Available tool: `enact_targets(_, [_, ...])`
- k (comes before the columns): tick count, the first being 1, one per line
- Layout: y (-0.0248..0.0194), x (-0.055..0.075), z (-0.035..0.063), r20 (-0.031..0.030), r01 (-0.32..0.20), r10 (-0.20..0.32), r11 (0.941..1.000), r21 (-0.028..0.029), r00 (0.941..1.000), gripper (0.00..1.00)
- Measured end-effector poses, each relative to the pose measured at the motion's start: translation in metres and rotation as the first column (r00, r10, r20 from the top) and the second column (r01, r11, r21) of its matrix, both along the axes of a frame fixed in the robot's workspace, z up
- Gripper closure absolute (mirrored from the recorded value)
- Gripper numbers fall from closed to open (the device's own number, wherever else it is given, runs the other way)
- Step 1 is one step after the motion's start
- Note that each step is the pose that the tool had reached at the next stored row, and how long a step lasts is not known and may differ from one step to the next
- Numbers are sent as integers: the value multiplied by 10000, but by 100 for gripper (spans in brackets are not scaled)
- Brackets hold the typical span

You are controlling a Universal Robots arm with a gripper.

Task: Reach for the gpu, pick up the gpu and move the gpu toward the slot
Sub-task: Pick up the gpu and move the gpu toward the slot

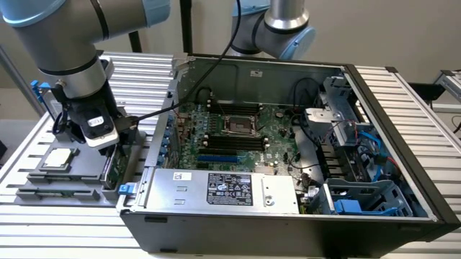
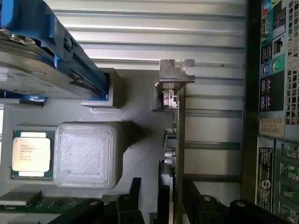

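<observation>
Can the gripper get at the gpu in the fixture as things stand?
Likely yes. The gripper sits right over the gpu, which stands on edge in the grey fixture. The CPU and hard drive lie off to one side, and nothing visible crosses the card's upper edge.

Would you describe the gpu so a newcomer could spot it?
On the exterior view's left, beside the open computer case, sits a grey tray. The gpu stands on edge at the tray's case side: a thin green card with a silver bracket, unlike the flat square CPU chip nearby.
</observation>
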State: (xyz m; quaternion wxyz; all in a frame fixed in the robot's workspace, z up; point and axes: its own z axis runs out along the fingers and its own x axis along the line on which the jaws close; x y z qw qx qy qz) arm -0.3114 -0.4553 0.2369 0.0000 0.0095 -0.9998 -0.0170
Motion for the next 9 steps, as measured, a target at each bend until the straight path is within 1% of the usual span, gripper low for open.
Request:
enact_targets(4, [4, 0, 4, -2, -1, 1, 10000, -11, 10000, 52])
enact_targets(9, [4, 8, 22, 1, 1, -1, 10000, -9, 10000, 52])
